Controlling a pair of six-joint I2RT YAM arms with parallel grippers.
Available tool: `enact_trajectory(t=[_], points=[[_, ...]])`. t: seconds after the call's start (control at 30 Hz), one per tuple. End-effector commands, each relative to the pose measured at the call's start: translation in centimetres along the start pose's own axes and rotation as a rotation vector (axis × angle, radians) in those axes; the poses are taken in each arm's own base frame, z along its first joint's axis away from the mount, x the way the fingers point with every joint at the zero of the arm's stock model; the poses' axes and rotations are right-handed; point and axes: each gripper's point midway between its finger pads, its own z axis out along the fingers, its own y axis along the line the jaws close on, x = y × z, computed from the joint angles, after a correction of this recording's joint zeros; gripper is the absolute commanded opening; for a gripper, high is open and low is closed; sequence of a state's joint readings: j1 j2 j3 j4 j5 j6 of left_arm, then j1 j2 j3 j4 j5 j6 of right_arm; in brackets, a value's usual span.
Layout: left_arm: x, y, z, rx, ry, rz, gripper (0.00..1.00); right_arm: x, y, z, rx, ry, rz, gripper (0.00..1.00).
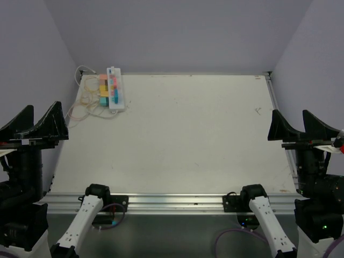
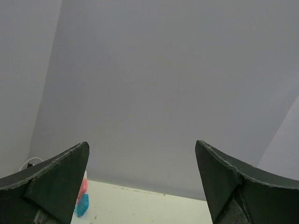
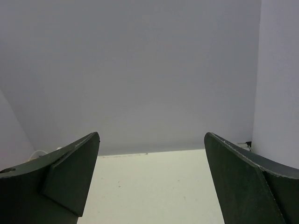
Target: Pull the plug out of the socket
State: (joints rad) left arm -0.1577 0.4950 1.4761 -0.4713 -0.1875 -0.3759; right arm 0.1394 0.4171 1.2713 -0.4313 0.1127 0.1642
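The socket (image 1: 114, 88) lies in my desk's (image 1: 188, 140) far-left corner, long axis pointing away from me; my left tool (image 1: 38, 126), spread apart, sits nearer the socket than the right tool (image 1: 300, 129), also apart.

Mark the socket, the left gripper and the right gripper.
socket (image 1: 116, 91): top view, middle of its white body.
left gripper (image 1: 42, 109): top view, gap midway between its fingertips.
right gripper (image 1: 290, 114): top view, gap midway between its fingertips.
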Motion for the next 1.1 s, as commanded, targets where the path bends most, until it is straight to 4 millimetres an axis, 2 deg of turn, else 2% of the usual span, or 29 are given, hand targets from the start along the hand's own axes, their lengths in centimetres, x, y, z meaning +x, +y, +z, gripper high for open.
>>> enact_trajectory(t=[0.0,0.23,0.37,0.53,0.63,0.67,0.73,0.77,0.83,0.87,0.93,0.97,1.0,1.03,1.07], points=[[0.2,-0.4,1.0,0.014,-0.001,-0.013,1.00,-1.0,0.4,0.3,-0.019,-0.036,0.012,0.99],[1.1,-0.3,1.4,0.011,0.022,-0.017,1.00,0.0,0.6,0.8,-0.028,-0.017,0.012,0.99],[3.1,-0.2,2.2,0.008,0.079,-0.024,1.00,1.3,0.1,1.2,-0.002,0.012,0.016,0.99],[7.2,0.2,3.8,-0.007,0.207,-0.028,1.00,2.9,-0.8,1.6,0.037,0.057,0.000,0.99],[10.1,0.9,4.4,-0.029,0.288,-0.023,1.00,5.2,-1.4,2.2,0.070,0.122,-0.009,0.99],[11.7,1.4,4.7,-0.047,0.328,-0.018,1.00,6.4,-1.6,2.4,0.077,0.156,-0.009,0.99],[13.5,2.1,4.8,-0.075,0.376,-0.017,1.00,8.6,-1.8,3.0,0.088,0.220,-0.011,0.99],[15.4,2.7,4.8,-0.092,0.423,-0.012,1.00,9.6,-2.0,3.1,0.094,0.251,-0.011,0.99],[17.3,3.3,4.9,-0.114,0.467,-0.015,1.00,11.5,-2.0,3.7,0.094,0.305,-0.010,0.99],[19.2,3.9,4.8,-0.133,0.512,-0.015,1.00,13.0,-2.0,3.7,0.094,0.345,-0.002,0.99],[21.1,4.3,4.8,-0.144,0.553,-0.027,1.00,15.2,-2.1,4.0,0.101,0.409,0.014,0.99],[23.0,4.9,4.6,-0.156,0.591,-0.028,1.00,16.7,-2.2,4.0,0.110,0.449,0.031,0.99],[23.8,5.1,4.6,-0.163,0.605,-0.037,0.99,17.8,-1.9,4.1,0.093,0.481,0.038,0.99],[25.8,5.7,4.1,-0.177,0.646,-0.040,0.99,19.1,-1.8,4.0,0.087,0.511,0.044,0.99],[26.8,6.0,4.3,-0.184,0.662,-0.044,1.00,19.9,-1.7,4.0,0.080,0.529,0.050,0.99]])
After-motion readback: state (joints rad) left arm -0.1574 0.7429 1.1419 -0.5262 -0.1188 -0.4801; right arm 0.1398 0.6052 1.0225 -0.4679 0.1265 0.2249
